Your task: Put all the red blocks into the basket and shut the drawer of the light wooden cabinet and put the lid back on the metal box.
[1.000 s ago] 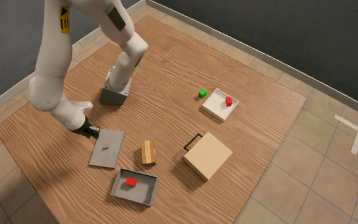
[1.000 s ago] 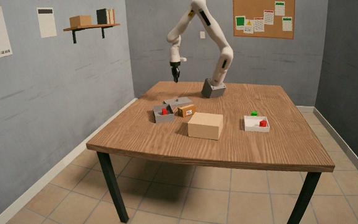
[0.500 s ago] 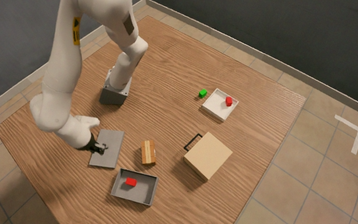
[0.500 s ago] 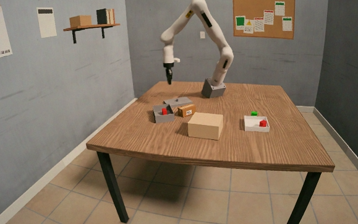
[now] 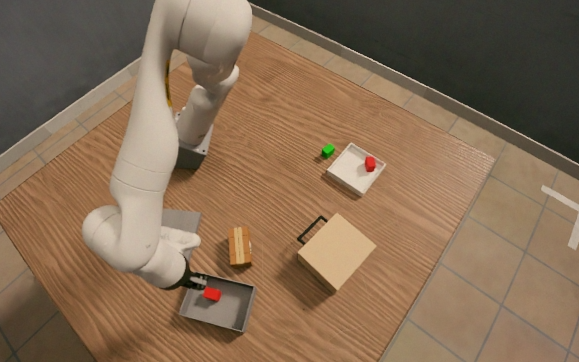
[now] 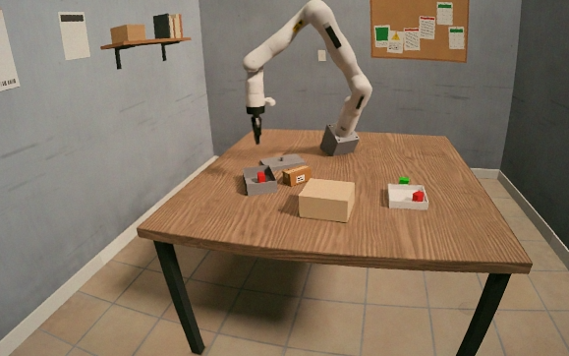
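The grey metal box [image 5: 213,320] [image 6: 260,189] stands open near the table's left front, with a red block [image 5: 212,294] [image 6: 261,176] inside. Its flat grey lid [image 5: 185,219] [image 6: 283,160] lies on the table beside it. The white basket [image 5: 349,172] [image 6: 407,205] on the right holds another red block [image 5: 370,163] [image 6: 418,196]. A green block [image 5: 328,150] [image 6: 404,180] lies just outside the basket. The light wooden cabinet [image 5: 337,250] [image 6: 326,199] has its black handle [image 5: 312,229] close to its body. My gripper [image 5: 200,281] [image 6: 256,138] hangs high above the table near the metal box, partly open and empty.
A small brown box [image 5: 239,245] [image 6: 297,175] lies between the metal box and the cabinet. The robot's grey base [image 5: 191,155] [image 6: 339,141] stands at the back of the table [image 5: 278,100].
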`<state>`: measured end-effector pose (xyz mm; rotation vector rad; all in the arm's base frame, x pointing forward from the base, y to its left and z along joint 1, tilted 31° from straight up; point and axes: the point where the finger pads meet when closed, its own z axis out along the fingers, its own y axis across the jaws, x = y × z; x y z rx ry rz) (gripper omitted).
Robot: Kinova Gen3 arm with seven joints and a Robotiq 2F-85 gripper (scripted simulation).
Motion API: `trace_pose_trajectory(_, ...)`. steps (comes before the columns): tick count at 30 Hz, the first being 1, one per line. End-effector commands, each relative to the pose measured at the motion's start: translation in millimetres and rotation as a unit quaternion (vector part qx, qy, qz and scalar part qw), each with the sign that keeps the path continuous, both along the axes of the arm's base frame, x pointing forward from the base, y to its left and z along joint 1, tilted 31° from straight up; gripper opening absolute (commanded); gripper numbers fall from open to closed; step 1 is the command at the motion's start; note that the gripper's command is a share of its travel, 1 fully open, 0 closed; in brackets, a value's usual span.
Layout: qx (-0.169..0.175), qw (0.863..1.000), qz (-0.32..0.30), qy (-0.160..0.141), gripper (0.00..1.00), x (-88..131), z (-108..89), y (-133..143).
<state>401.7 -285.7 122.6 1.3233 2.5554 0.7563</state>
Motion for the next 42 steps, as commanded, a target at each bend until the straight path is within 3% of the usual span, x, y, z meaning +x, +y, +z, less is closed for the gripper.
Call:
trace_pose_trajectory(1, -0.001, 1.0, 0.007, 0.001, 0.4, 6.0, 2.4, 3.4)
trace_pose_trajectory(13, -0.001, 1.0, 0.007, 0.001, 0.4, 6.0, 2.4, 3.4)
trace_pose_trajectory(14, -0.001, 1.0, 0.007, 0.001, 0.7, 6.0, 2.4, 3.4)
trace_pose_trajectory(42, -0.001, 1.0, 0.007, 0.001, 0.7, 6.0, 2.4, 3.4)
